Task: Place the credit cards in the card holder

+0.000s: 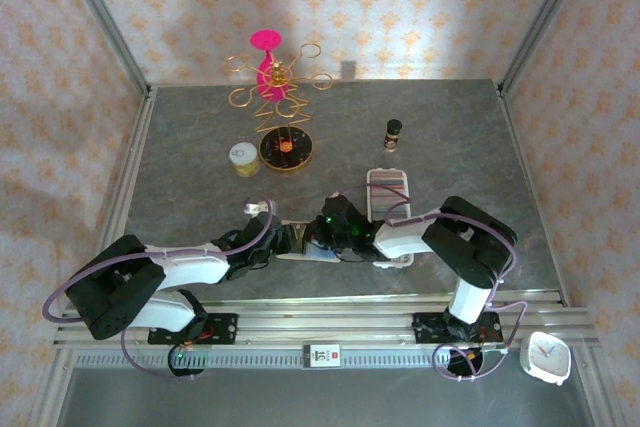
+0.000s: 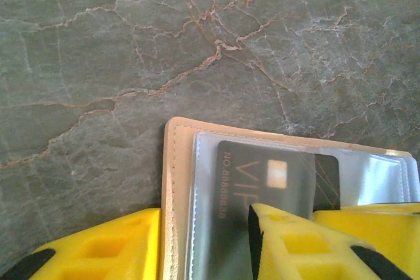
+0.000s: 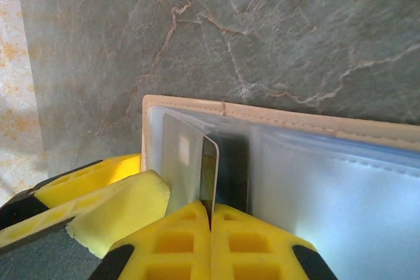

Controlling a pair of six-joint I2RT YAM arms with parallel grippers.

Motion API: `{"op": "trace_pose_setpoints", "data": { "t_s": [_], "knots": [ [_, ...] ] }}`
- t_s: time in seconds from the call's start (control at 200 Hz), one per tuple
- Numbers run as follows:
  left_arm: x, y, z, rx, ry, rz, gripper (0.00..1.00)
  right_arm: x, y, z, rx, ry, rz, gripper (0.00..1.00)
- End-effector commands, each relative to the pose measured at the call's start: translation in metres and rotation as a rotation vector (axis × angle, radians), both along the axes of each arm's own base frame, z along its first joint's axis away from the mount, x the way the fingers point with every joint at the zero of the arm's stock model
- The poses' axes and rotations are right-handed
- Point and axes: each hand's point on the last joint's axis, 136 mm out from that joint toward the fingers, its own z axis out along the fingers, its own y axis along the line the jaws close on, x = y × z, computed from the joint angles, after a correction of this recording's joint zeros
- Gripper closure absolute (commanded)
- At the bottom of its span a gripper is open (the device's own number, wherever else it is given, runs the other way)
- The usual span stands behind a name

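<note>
The beige card holder [image 2: 174, 181] lies open on the stone table, between the two arms [image 1: 300, 250]. A dark VIP card [image 2: 262, 168] sits inside its clear sleeve. My left gripper [image 2: 205, 218] stands partly open over the holder's end. One finger [image 2: 289, 240] rests on the sleeve and the other is beside the beige edge. My right gripper [image 3: 211, 218] is shut on a dark credit card [image 3: 184, 162]. The card stands on edge, with its far end at the sleeve's mouth next to the VIP card [image 3: 233, 162]. More credit cards [image 1: 388, 192] lie in a row in the white tray.
The long white tray [image 1: 388, 174] lies just beyond my right gripper [image 1: 327, 230]. Farther back stand a small dark bottle [image 1: 393, 133], a round tin [image 1: 286, 150], a small jar [image 1: 243, 158] and a gold wire stand with a pink vase behind it. A white clock [image 1: 545, 357] sits near the front rail.
</note>
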Motion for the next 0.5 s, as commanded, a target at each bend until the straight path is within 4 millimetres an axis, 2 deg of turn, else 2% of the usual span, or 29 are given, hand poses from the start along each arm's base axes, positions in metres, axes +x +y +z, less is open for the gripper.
{"op": "trace_pose_setpoints", "data": {
  "t_s": [0.0,0.18,0.33,0.496],
  "knots": [
    [-0.045,-0.03,-0.024,-0.091,0.184,-0.16,0.63,-0.003,0.004,-0.005,-0.031,0.008,0.012,1.0],
    [-0.047,-0.024,-0.029,-0.055,0.189,-0.15,0.64,0.003,-0.005,0.006,-0.092,-0.045,0.006,1.0],
    [-0.05,-0.019,-0.037,-0.027,0.205,-0.148,0.65,0.003,-0.017,0.018,-0.148,-0.078,0.006,0.76],
    [-0.052,-0.018,-0.041,-0.018,0.214,-0.152,0.65,0.001,-0.041,0.02,-0.236,-0.093,-0.03,0.64]
  ]
}}
